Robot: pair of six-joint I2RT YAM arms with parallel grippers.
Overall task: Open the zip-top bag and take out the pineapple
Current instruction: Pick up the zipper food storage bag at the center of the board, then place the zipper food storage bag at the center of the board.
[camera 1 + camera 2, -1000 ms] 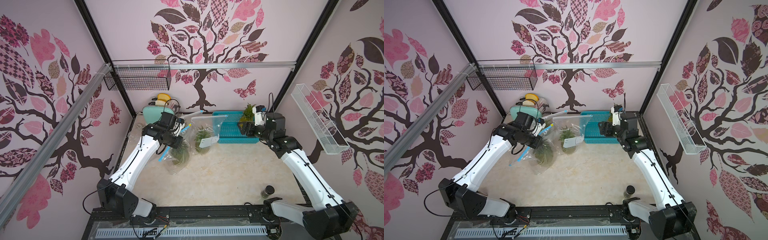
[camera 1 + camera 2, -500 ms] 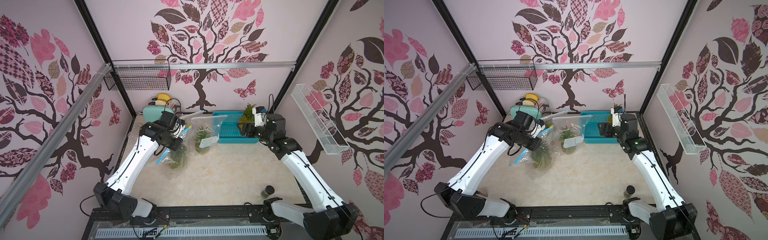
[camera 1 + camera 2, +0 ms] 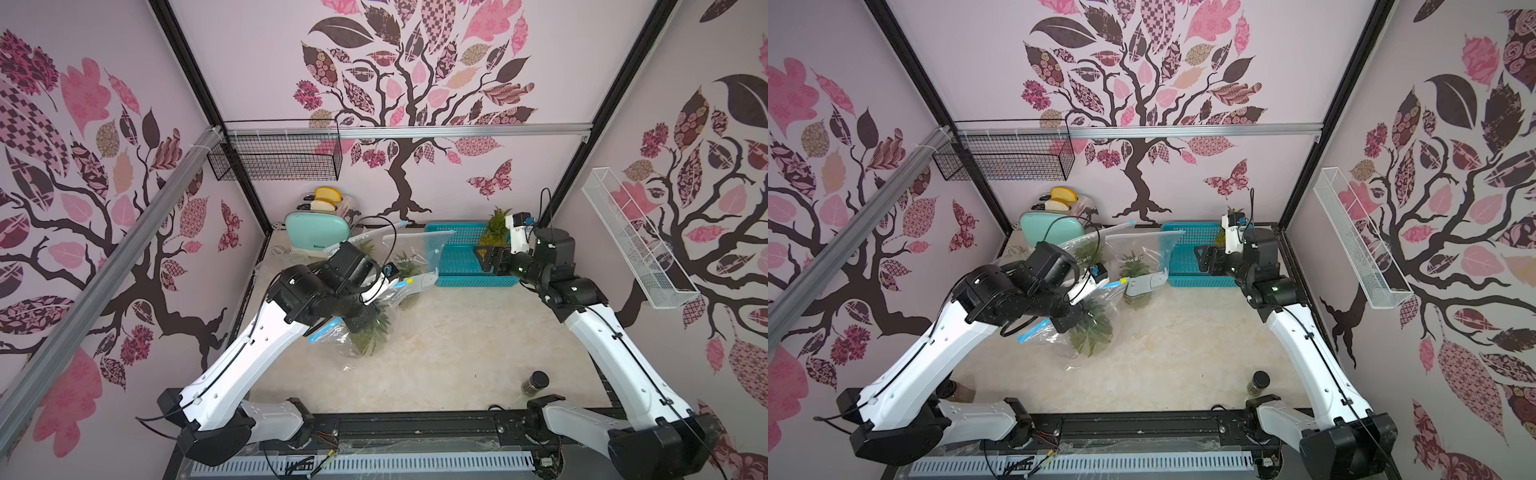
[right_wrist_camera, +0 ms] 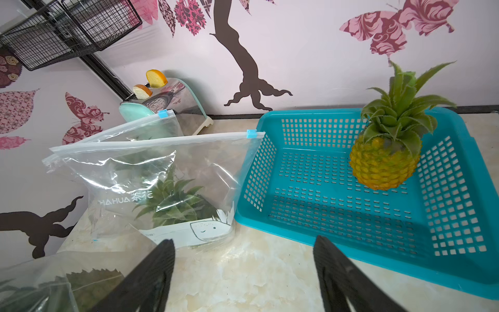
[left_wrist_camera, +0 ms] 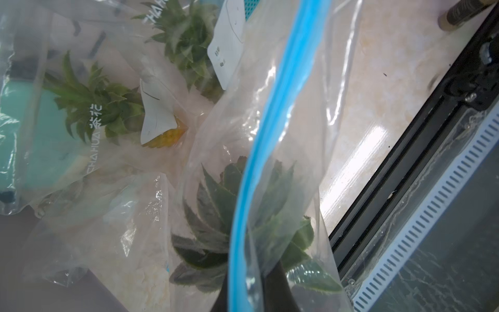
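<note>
My left gripper (image 3: pixel 365 322) is shut on the blue zip edge (image 5: pixel 270 135) of a clear zip-top bag (image 3: pixel 357 349), holding it well above the tabletop at centre left. A pineapple (image 3: pixel 1090 332) sits inside that bag, its green crown (image 5: pixel 216 216) showing through the plastic. In the left wrist view my dark fingertips (image 5: pixel 278 286) pinch the strip from both sides. My right gripper (image 4: pixel 243 243) is open and holds nothing, hovering in front of the teal basket (image 3: pixel 457 257). A loose pineapple (image 4: pixel 383 164) stands in the basket's far corner.
Two more zip-top bags with pineapples, one (image 4: pixel 162 175) in front of the other (image 4: pixel 151 127), stand beside the basket. A mint toaster (image 3: pixel 318 235) with bread is at the back left. A small dark jar (image 3: pixel 536 382) stands near the front right. Wire baskets hang on the walls.
My left arm has drawn the held bag toward the table's front. The right gripper has opened slightly and stays by the basket.
</note>
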